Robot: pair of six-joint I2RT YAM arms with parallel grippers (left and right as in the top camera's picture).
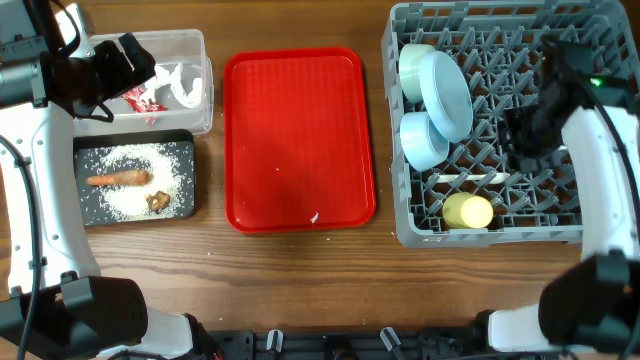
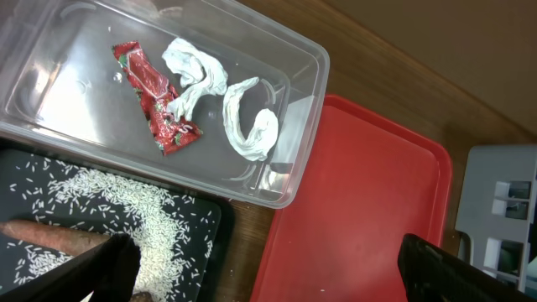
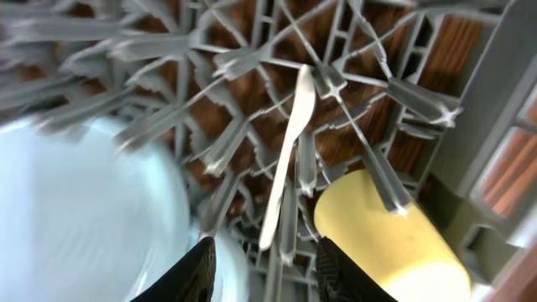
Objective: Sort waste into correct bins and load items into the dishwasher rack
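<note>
My left gripper (image 2: 268,281) hangs open, its fingers wide apart, by the clear tub (image 2: 310,59) that holds the red-and-white wrapper (image 2: 155,101) and crumpled white paper (image 2: 247,122). The black tray (image 1: 85,210) holds rice (image 1: 135,160), the carrot piece (image 1: 118,179) and a brown lump (image 1: 158,201). In the grey rack (image 1: 500,30) stand the pale blue plate (image 1: 447,95), two bowls (image 1: 415,65) (image 1: 423,140) and the yellow cup (image 1: 468,211). My right gripper (image 3: 267,277) is open low over the rack. The white spoon (image 3: 289,151) lies free on the grid, its near end just ahead of the fingers.
The flat red serving tray (image 1: 300,140) lies between the bins and the rack, with a few crumbs on it. Upright pegs crowd the rack around my right gripper (image 1: 515,135). The yellow cup (image 3: 386,226) lies close on its right, pale blue dishes (image 3: 84,210) on its left.
</note>
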